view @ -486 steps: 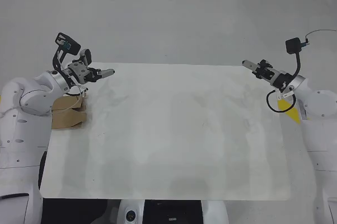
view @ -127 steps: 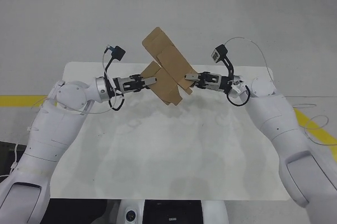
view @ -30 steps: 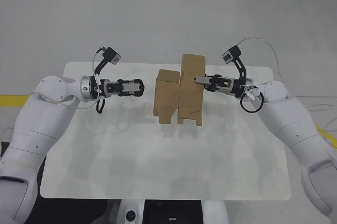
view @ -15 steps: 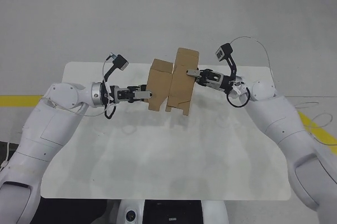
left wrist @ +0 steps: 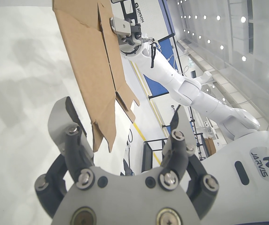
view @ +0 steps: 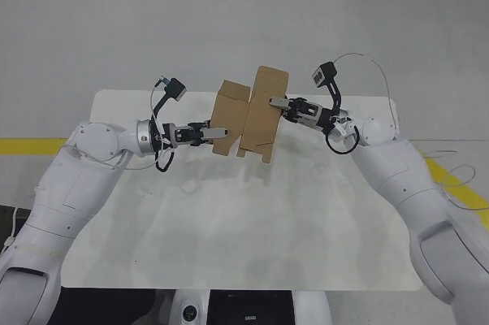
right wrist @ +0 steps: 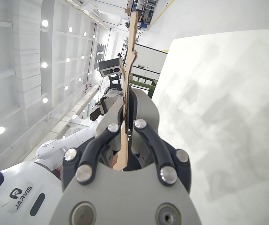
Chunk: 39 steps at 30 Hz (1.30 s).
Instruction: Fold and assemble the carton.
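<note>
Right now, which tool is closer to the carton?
Right. The right tool is clamped on the carton's edge; the left tool is open around the opposite corner, seemingly not touching it.

Carton (view: pixel 257 122), 12 o'clock on table (view: pixel 228 236): cut by frame edge in left wrist view; edge-on in right wrist view, faces hidden.

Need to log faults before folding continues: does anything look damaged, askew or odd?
Nothing torn or spilled. The carton hangs unassembled and tilted above the table, clamped by the right pincer alone; the open left pincer brackets its corner without gripping.
</note>
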{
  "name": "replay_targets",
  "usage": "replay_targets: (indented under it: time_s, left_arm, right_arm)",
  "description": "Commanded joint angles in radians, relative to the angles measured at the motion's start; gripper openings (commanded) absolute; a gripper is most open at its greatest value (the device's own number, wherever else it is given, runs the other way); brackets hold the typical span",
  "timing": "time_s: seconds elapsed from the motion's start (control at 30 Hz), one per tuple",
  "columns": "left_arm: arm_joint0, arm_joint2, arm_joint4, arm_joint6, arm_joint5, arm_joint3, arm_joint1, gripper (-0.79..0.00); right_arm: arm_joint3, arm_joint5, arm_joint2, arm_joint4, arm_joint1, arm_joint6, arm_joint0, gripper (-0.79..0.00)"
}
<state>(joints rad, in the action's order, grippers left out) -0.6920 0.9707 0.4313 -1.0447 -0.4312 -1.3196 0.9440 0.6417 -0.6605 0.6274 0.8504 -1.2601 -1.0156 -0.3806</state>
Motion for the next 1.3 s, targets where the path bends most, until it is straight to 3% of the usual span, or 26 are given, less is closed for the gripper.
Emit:
replay_targets:
  time_s: [0.0, 0.33, 0.37, 0.43, 0.47, 0.8, 1.1, 1.27]
  left_arm:
    - [0.0, 0.002, 0.014, -0.01, 0.01, 0.003, 0.002, -0.785]
    - [0.005, 0.01, 0.024, -0.038, 0.034, 0.015, 0.009, -0.785]
    - [0.006, 0.011, 0.024, -0.04, 0.036, 0.015, 0.01, -0.785]
    - [0.005, 0.011, 0.03, -0.047, 0.042, 0.016, 0.012, -0.785]
    - [0.005, 0.012, 0.037, -0.053, 0.046, 0.017, 0.012, -0.785]
    - [0.047, 0.023, 0.063, -0.187, 0.061, 0.078, 0.016, -0.785]
    - [0.1, 0.013, 0.062, -0.366, 0.024, 0.156, 0.019, -0.785]
    - [0.117, -0.001, 0.067, -0.402, 0.057, 0.154, 0.017, -0.785]
  right_arm:
    - [-0.005, -0.001, 0.007, -0.007, -0.004, -0.002, -0.001, -0.785]
    - [-0.027, -0.006, 0.04, -0.039, -0.019, -0.011, -0.007, -0.785]
    - [-0.029, -0.007, 0.044, -0.042, -0.02, -0.015, -0.008, -0.72]
    - [-0.034, -0.006, 0.051, -0.047, -0.022, -0.023, -0.008, -0.397]
    - [-0.037, -0.005, 0.055, -0.05, -0.023, -0.028, -0.008, 0.0]
    - [-0.068, -0.033, 0.127, -0.072, -0.001, -0.111, -0.001, 0.0]
    - [0.074, 0.004, 0.185, -0.204, 0.073, -0.148, -0.038, 0.0]
    - [0.165, 0.043, 0.199, -0.247, 0.116, -0.187, -0.071, 0.0]
